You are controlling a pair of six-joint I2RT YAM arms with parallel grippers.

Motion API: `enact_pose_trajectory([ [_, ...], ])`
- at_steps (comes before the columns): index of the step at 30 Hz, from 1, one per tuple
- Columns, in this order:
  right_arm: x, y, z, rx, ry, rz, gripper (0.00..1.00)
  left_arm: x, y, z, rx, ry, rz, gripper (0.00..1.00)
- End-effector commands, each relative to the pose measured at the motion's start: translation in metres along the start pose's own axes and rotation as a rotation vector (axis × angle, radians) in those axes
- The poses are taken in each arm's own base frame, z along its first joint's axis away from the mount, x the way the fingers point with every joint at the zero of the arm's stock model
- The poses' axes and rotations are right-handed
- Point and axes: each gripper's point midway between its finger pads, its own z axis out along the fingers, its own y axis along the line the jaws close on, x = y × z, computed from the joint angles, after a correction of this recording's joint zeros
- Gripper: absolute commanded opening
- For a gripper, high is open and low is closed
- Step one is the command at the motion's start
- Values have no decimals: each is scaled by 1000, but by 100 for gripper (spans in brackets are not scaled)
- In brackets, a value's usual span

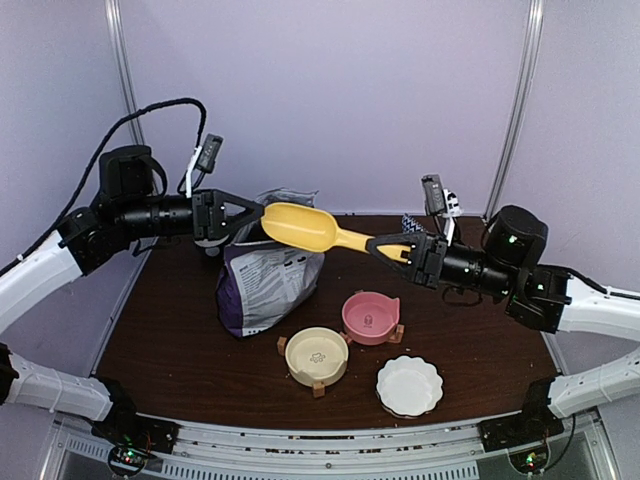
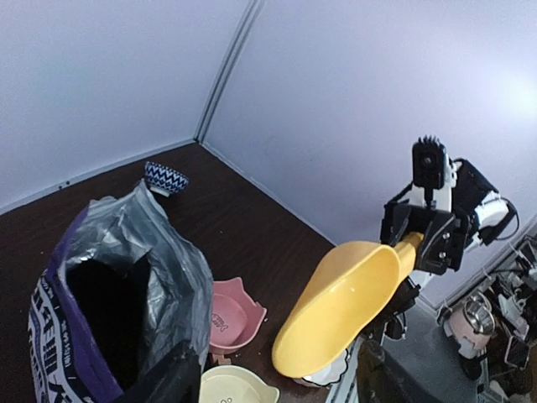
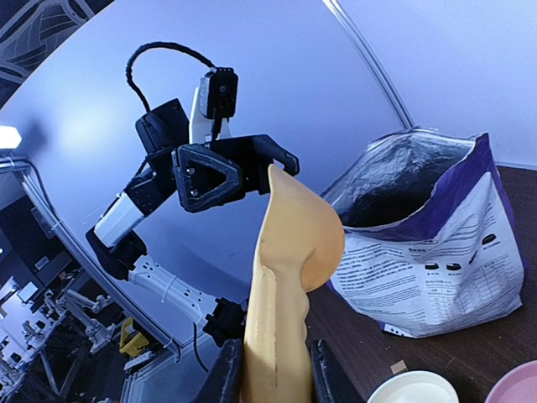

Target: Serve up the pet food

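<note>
Reading left to right, we find the left claw (image 1: 252, 220) spread at the tip of the scoop (image 1: 300, 228), not gripping. The bag (image 1: 268, 282) stands open below, pet food unseen in its dark mouth. The right claw (image 1: 392, 250) pinches the handle, bearing the scoop alone, presumably for dipping.

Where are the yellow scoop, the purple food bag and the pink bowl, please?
yellow scoop (image 1: 300, 228), top view, its bowl
purple food bag (image 1: 268, 285), top view, front panel
pink bowl (image 1: 372, 297), top view, far rim
</note>
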Motion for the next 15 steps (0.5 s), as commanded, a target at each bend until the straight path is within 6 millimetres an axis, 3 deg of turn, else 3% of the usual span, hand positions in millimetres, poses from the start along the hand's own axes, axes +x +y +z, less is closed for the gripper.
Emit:
enact_pose_trajectory([
  [1,-26,-1,-15,93,-73,-98,5,-33,24,-22,-226,-6,111,73],
  [3,-30,-5,-20,143,-75,-133,5,-43,42,-30,-365,34,150,76],
  [5,-32,-12,-25,212,-59,-165,5,-38,70,-29,-504,120,164,79],
  [8,-34,-24,-29,312,-23,-211,5,-35,96,-25,-619,220,186,81],
  [13,-40,-30,-30,400,18,-273,5,-26,111,-3,-612,315,203,84],
  [15,-41,-32,-27,423,40,-292,5,-24,112,6,-581,336,202,80],
])
